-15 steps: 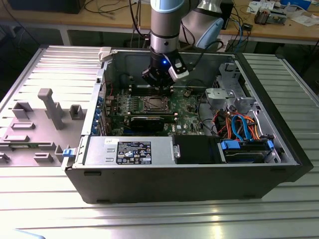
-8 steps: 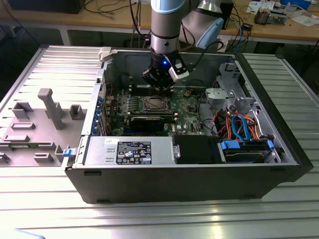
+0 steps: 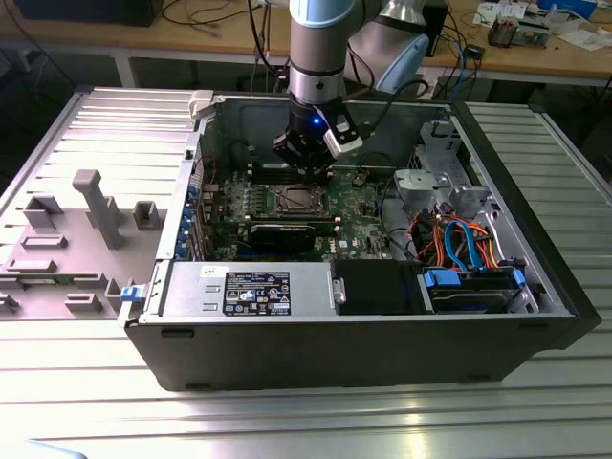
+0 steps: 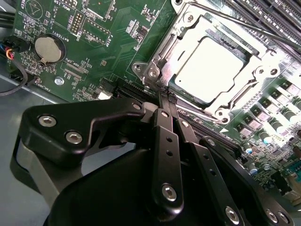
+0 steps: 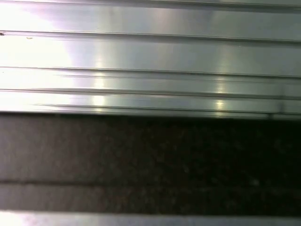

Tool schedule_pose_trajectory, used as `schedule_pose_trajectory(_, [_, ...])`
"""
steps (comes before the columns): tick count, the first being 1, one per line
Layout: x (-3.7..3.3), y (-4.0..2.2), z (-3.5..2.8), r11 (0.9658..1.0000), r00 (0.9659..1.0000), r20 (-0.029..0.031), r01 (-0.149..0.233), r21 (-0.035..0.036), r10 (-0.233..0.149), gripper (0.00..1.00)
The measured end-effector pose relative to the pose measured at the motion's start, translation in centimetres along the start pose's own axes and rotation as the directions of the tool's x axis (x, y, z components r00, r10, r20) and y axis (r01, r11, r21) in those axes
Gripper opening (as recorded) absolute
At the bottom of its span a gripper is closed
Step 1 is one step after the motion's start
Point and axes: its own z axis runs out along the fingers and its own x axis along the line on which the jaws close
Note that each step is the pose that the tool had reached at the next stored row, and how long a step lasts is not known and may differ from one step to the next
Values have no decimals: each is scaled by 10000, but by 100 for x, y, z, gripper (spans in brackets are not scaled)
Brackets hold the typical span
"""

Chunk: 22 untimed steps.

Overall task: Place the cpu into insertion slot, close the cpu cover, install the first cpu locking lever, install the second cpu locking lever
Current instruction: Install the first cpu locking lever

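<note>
Gripper [image 4: 164, 97]: fingers are drawn together, with the tips set at a corner of the cpu cover [image 4: 165, 52]; nothing is seen held between them, though a nipped lever end cannot be ruled out
Position: in the exterior view the gripper [image 3: 304, 164] is hung low over the insertion slot [image 3: 298, 199] inside the open computer case [image 3: 335, 354]
Cpu [image 4: 211, 66]: laid flat in the slot, its pale metal top shown through the cover's cut-out
Cover: folded down over the chip's edges
Locking lever [image 4: 244, 28]: a thin rod is seen along the socket's far edge; whether it is hooked cannot be told
Step in hand: judged to be the lever work, chip and cover being already dealt with
Called for: a steady push down and sideways so that a lever is tucked under its catch, the green board [image 4: 94, 70] left unscraped
</note>
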Motion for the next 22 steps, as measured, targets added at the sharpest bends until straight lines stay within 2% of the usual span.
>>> schedule_pose_trajectory(5, [-8, 3, 3, 10000, 10000, -1, 1, 44, -1, 11])
schedule_pose_trajectory(22, [-8, 4, 20, 10000, 10000, 0, 0, 31, 0, 11])
